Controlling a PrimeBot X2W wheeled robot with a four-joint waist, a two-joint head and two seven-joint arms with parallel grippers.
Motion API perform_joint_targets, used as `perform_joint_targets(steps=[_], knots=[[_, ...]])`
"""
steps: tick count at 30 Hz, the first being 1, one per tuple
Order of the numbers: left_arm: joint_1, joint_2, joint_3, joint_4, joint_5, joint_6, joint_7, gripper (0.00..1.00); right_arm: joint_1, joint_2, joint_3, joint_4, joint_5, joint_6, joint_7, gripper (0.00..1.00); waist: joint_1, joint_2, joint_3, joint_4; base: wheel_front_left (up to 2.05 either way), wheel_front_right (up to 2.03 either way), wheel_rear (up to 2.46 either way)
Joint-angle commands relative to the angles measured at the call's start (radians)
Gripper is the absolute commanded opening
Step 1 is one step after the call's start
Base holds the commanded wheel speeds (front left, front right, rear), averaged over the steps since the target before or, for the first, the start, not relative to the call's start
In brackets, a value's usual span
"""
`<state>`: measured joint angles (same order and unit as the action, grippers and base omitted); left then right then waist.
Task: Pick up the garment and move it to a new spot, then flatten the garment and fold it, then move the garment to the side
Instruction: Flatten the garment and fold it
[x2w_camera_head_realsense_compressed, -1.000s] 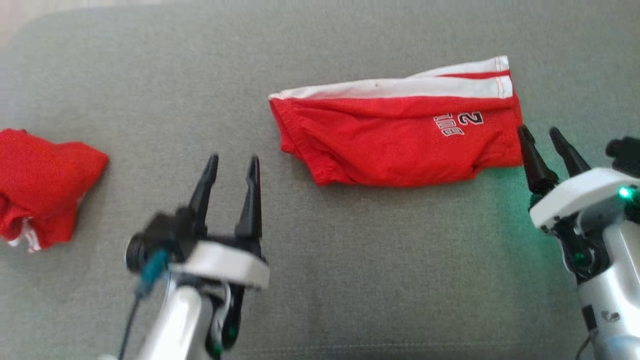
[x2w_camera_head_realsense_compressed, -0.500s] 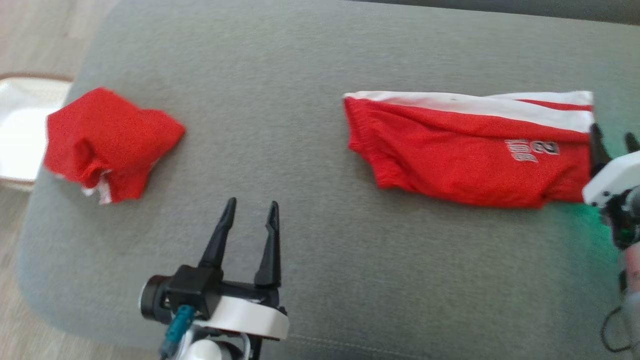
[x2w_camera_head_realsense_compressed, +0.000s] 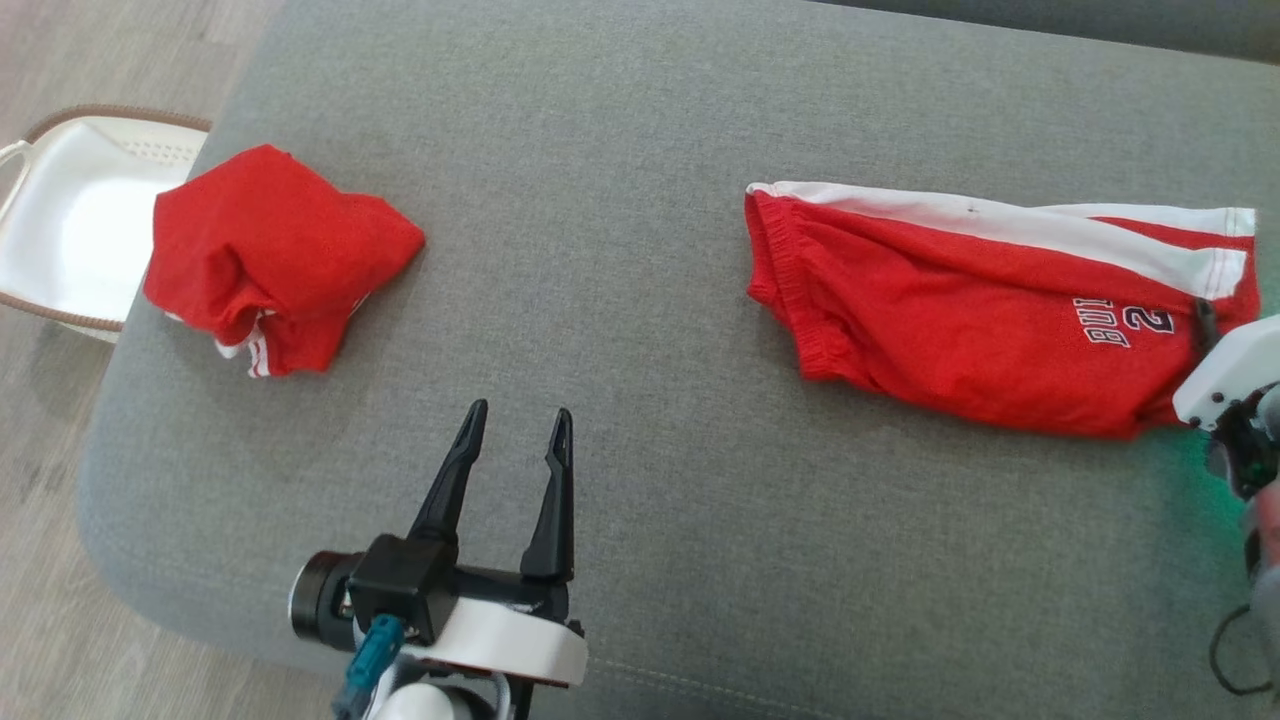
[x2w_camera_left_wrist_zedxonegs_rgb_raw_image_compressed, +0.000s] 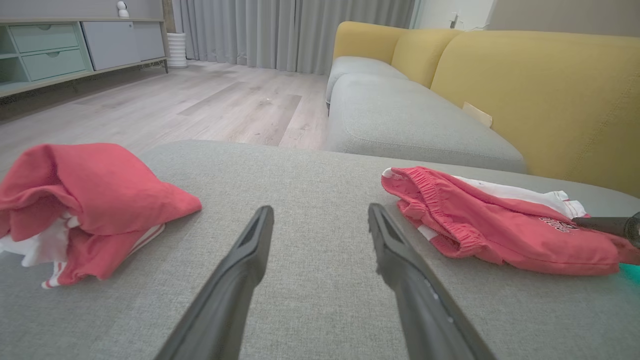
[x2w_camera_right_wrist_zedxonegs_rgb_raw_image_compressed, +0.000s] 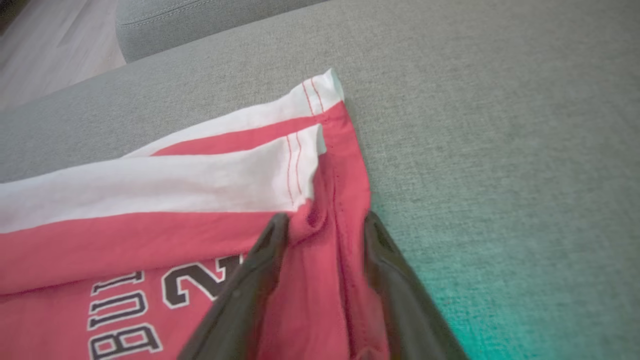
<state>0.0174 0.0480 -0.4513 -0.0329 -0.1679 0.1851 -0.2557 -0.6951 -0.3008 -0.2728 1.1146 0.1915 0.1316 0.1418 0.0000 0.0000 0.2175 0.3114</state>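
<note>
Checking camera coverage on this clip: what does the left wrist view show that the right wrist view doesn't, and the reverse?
Left wrist view, of the two: the open left claw over the grey cushion, a crumpled red garment at that view's left, the yellow sofa back, grey curtains and a drawer cabinet.
Right wrist view, of the two: the right claw close up, fingers apart astride the hem of the red shorts, and the stitching on their white stripe.
Shared: the shorts with their lettering, the cushion, wooden floor.

I note: pale wood floor (x2w_camera_left_wrist_zedxonegs_rgb_raw_image_compressed: 200, 105), grey curtains (x2w_camera_left_wrist_zedxonegs_rgb_raw_image_compressed: 300, 30) along the far wall, drawer cabinet (x2w_camera_left_wrist_zedxonegs_rgb_raw_image_compressed: 75, 47), yellow sofa (x2w_camera_left_wrist_zedxonegs_rgb_raw_image_compressed: 540, 100) with grey seats (x2w_camera_left_wrist_zedxonegs_rgb_raw_image_compressed: 400, 115). Soft, even light.
</note>
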Motion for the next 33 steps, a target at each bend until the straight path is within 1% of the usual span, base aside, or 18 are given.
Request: perform_joint_targets(steps=[1, 6, 9, 16, 19, 21, 25, 33], knots=[[-0.015, 0.002, 0.029, -0.032, 0.009, 0.006, -0.006, 1.0, -0.012, -0.003, 0.015, -0.002, -0.006, -0.001, -0.001, 0.0, 0.0, 0.0, -0.001, -0.006, 0.0, 0.0, 0.0], [-0.019, 0.002, 0.033, -0.03, 0.011, 0.004, -0.006, 1.0, -0.032, -0.026, 0.018, 0.014, -0.012, -0.001, -0.035, 0.0, 0.0, 0.0, 0.001, -0.041, 0.0, 0.0, 0.0], [-0.023, 0.002, 0.035, -0.03, 0.01, 0.002, -0.006, 1.0, -0.045, -0.053, 0.039, 0.015, -0.027, -0.001, -0.04, 0.0, 0.0, 0.0, 0.002, -0.074, 0.0, 0.0, 0.0], [-0.045, 0.002, 0.035, -0.023, 0.001, 0.0, -0.006, 1.0, -0.082, -0.148, 0.132, -0.028, -0.097, -0.001, -0.051, 0.0, 0.0, 0.0, 0.002, -0.158, 0.0, 0.0, 0.0], [-0.055, 0.002, 0.032, -0.014, -0.001, -0.002, -0.006, 1.0, -0.102, -0.157, 0.182, -0.059, -0.108, -0.001, -0.049, 0.0, 0.0, 0.0, -0.002, -0.181, 0.0, 0.0, 0.0], [-0.058, 0.002, 0.032, -0.01, -0.002, -0.001, -0.006, 1.0, -0.117, -0.142, 0.219, -0.088, -0.102, -0.001, -0.048, 0.0, 0.0, 0.0, -0.008, -0.192, 0.0, 0.0, 0.0], [-0.058, 0.002, 0.031, 0.005, -0.007, -0.003, -0.006, 1.0, -0.128, -0.075, 0.292, -0.17, -0.071, -0.001, -0.035, 0.0, 0.0, 0.0, -0.027, -0.201, 0.0, 0.0, 0.0], [-0.042, 0.002, 0.021, 0.027, -0.025, -0.011, -0.006, 1.0, -0.065, 0.063, 0.43, -0.379, 0.064, -0.001, 0.042, 0.0, 0.0, 0.0, -0.072, -0.166, 0.0, 0.0, 0.0]])
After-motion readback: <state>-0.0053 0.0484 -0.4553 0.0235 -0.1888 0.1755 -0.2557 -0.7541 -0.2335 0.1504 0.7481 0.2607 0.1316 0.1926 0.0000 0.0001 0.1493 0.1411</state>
